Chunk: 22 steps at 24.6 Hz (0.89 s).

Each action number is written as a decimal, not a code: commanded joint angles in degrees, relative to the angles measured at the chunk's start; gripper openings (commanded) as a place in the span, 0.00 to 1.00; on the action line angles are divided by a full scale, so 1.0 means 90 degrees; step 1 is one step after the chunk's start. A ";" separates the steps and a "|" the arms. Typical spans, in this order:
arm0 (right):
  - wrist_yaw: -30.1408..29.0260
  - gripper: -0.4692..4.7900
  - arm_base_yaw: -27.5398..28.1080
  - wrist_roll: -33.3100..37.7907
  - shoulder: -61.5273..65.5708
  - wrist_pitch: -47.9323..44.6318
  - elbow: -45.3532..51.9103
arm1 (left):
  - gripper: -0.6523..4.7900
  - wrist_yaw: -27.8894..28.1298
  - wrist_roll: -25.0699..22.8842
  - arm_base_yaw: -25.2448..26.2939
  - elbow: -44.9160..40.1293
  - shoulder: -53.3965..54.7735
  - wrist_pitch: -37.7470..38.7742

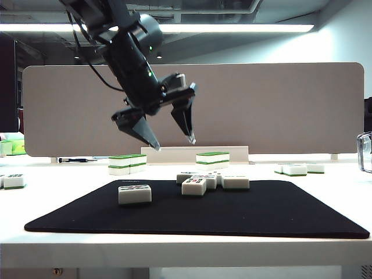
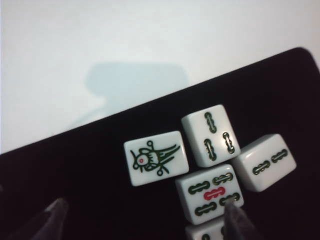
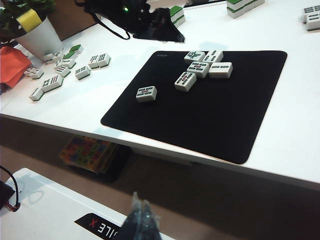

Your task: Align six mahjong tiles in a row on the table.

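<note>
L gripper (image 1: 174, 142) up in air above far part of mat (image 1: 261, 215), jaws spread wide, nothing between them; fingertips (image 2: 50, 217) hang over tile cluster. R gripper (image 3: 140, 220) high, off table's near edge, well away from tiles; fingers look pressed together, empty. Table (image 1: 174, 250) white, black mat on it. Five tiles (image 3: 202, 67) bunched at mat's far side, touching, not in row. Sixth tile (image 1: 135, 194) alone, apart, nearer front-left of mat.

Left black two-finger gripper (image 1: 174, 143): hanging high on the left, jaws spreading wide, gripping nothing.
Right dark gripper (image 3: 139, 222): sitting near, fingertips pressing together.
</note>
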<state>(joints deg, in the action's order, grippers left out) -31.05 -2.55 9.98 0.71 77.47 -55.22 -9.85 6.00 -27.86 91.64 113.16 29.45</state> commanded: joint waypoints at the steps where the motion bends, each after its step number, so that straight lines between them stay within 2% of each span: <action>1: 0.0007 0.09 -0.0007 -0.0015 -0.0070 -0.0061 -0.0019 | 0.81 0.0022 0.0002 -0.0005 0.0034 0.0231 -0.0146; 7: 0.0007 0.09 -0.0007 -0.0015 -0.0070 -0.0061 -0.0019 | 0.80 0.0194 0.0027 -0.0219 0.0034 0.0527 -0.0731; 13: 0.0007 0.09 -0.0007 -0.0015 -0.0070 -0.0061 -0.0019 | 0.80 0.1260 0.0029 -0.0546 0.0032 0.0760 -0.1013; 22: 0.0007 0.09 -0.0007 -0.0015 -0.0073 -0.0058 -0.0019 | 0.78 0.1401 0.0274 -0.0600 0.0029 0.1042 -0.1139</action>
<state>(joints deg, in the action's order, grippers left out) -31.05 -2.55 9.98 0.71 77.47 -55.22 2.66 8.34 -33.08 91.68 122.65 19.53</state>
